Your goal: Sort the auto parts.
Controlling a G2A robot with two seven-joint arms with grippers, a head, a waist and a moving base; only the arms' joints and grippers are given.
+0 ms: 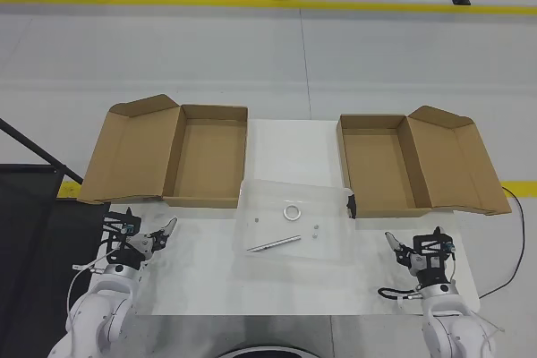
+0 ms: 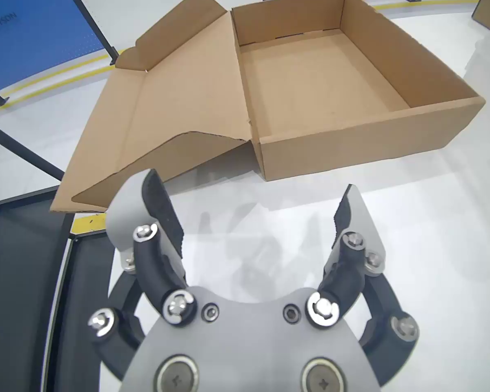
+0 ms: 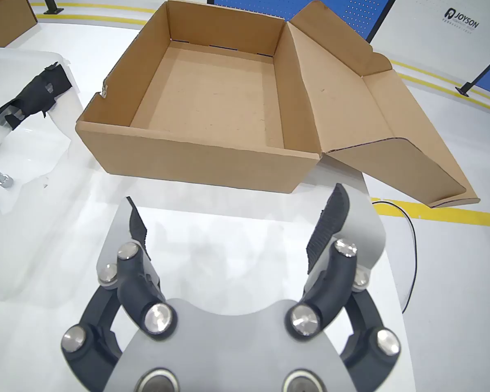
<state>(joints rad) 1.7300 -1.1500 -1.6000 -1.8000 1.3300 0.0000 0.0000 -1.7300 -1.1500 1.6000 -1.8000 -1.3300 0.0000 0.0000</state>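
A clear plastic tray (image 1: pixel 251 190) sits mid-table between two open cardboard boxes. In it lie a metal ring (image 1: pixel 291 212), a thin metal rod (image 1: pixel 274 242) and a small bolt (image 1: pixel 315 230), the bolt (image 3: pixel 1 177) also showing in the right wrist view. The left box (image 1: pixel 210 161) and right box (image 1: pixel 380 166) hold nothing. My left gripper (image 2: pixel 251 195) hovers open over bare table in front of the left box (image 2: pixel 310 79). My right gripper (image 3: pixel 237 210) hangs open in front of the right box (image 3: pixel 212 95), with nothing between its fingers.
Each box's lid flap (image 1: pixel 130 148) lies folded outward past the table's side; the other flap (image 1: pixel 456 161) does the same. A black clip (image 3: pixel 41 89) sits on the tray's corner. A black cable (image 3: pixel 410 242) runs off the right table edge. A dark frame (image 1: pixel 18 215) stands at left.
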